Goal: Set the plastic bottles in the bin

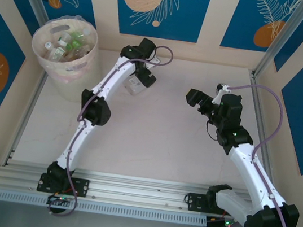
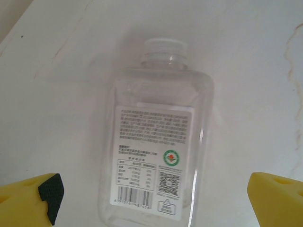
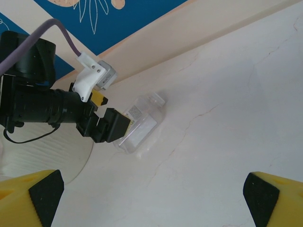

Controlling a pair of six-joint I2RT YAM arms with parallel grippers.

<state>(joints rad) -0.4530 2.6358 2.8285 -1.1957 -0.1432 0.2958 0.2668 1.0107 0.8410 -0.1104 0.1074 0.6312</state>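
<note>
One clear plastic bottle (image 2: pixel 156 156) with a white printed label and a white cap lies flat on the table. My left gripper (image 2: pixel 156 198) hovers over its base end, open, a yellow finger on each side with gaps to the bottle. From above, this bottle (image 1: pixel 134 86) lies just below the left gripper (image 1: pixel 139 79). The bin (image 1: pixel 61 71), a cream-white bucket, stands in the far left corner with several plastic bottles (image 1: pixel 70 44) inside. My right gripper (image 1: pixel 197 102) hangs open and empty over the middle right of the table. In the right wrist view the bottle (image 3: pixel 144 124) lies beside the left gripper (image 3: pixel 106 126).
Patterned blue and cream walls enclose the table (image 1: pixel 158 143) on three sides. An aluminium rail (image 1: pixel 139 194) runs along the near edge, with both arm bases on it. Bare tabletop lies between the two arms.
</note>
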